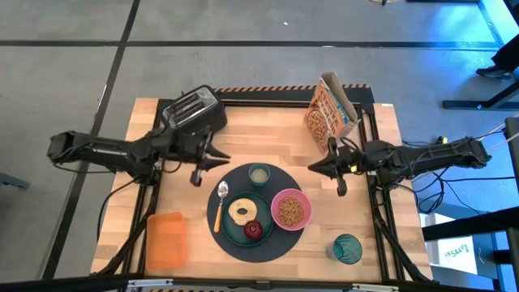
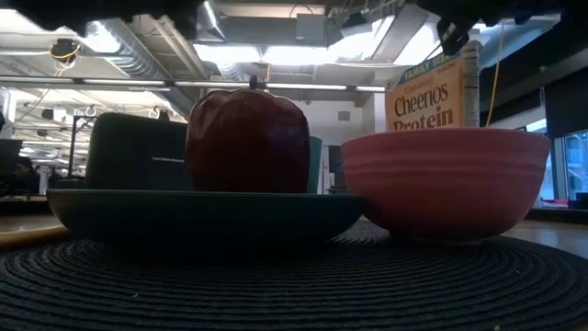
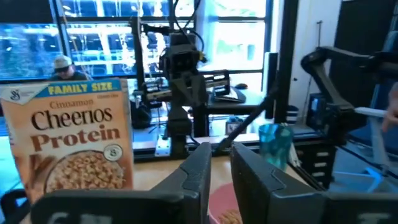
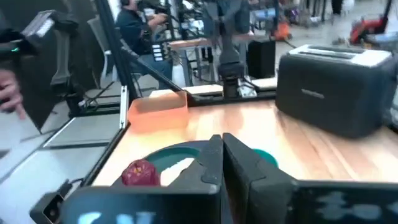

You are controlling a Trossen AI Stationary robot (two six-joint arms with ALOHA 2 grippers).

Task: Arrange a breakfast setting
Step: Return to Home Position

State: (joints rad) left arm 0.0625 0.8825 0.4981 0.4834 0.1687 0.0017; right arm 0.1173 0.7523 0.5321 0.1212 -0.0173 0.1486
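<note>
A dark grey round mat [image 1: 268, 243] lies at the table's middle near side. On it sits a teal plate [image 1: 231, 231] with a bagel half [image 1: 242, 212] and a dark red fruit [image 1: 254, 230]. An orange-handled spoon [image 1: 220, 204] lies on the mat, left of the plate. A pink bowl [image 1: 290, 209] of cereal and a small green cup [image 1: 259, 173] also stand on the mat. My left gripper [image 1: 225, 156] is nearly shut and empty above the table, left of the cup. My right gripper [image 1: 311, 168] is shut and empty, right of the cup.
A dark toaster [image 1: 195, 109] stands at the far left and a Cheerios box [image 1: 331, 109] at the far right. An orange container [image 1: 166, 239] lies at the near left and a teal cup [image 1: 347, 247] stands at the near right. A black frame rims the table.
</note>
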